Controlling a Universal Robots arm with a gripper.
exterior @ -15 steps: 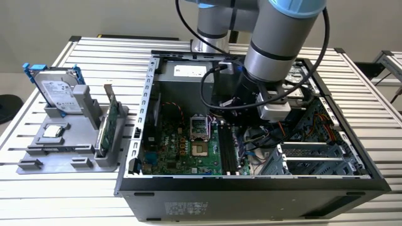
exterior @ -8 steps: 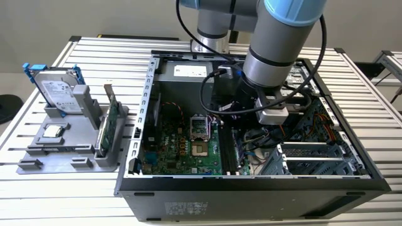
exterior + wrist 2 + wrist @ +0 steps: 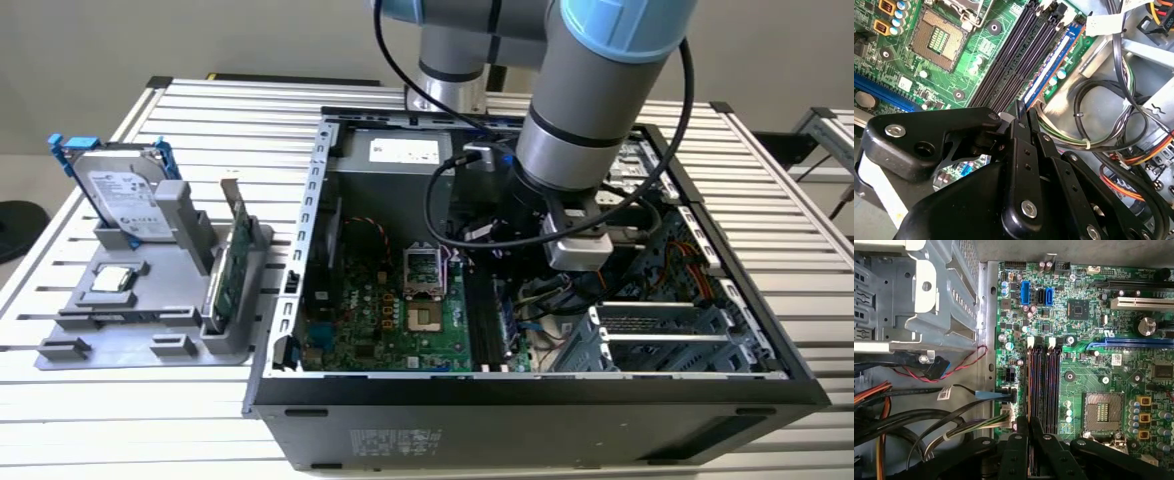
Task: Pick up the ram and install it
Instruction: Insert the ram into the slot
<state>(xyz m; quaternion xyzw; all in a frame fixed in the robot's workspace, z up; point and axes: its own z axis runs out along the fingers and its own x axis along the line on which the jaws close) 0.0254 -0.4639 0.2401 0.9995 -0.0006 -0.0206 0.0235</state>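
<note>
The ram [image 3: 1053,62] is a thin blue stick standing on edge in the outermost of the dark memory slots [image 3: 1014,55] on the green motherboard [image 3: 909,75]. In the first wrist view the ram [image 3: 1029,385] shows edge-on in the slot nearest the case wall. My gripper [image 3: 1024,111] has its black fingers pressed together around the near end of the stick, and the same grip [image 3: 1029,425] is seen in the first wrist view. In the exterior view my arm [image 3: 574,150] reaches down into the open computer case [image 3: 534,385].
Bundled cables [image 3: 929,425] and a metal drive cage [image 3: 919,295] lie close beside the slots. The processor socket [image 3: 1102,412] is on the other side. Outside the case, a grey fixture [image 3: 147,335] holds a hard drive [image 3: 127,195] and a green card [image 3: 238,265].
</note>
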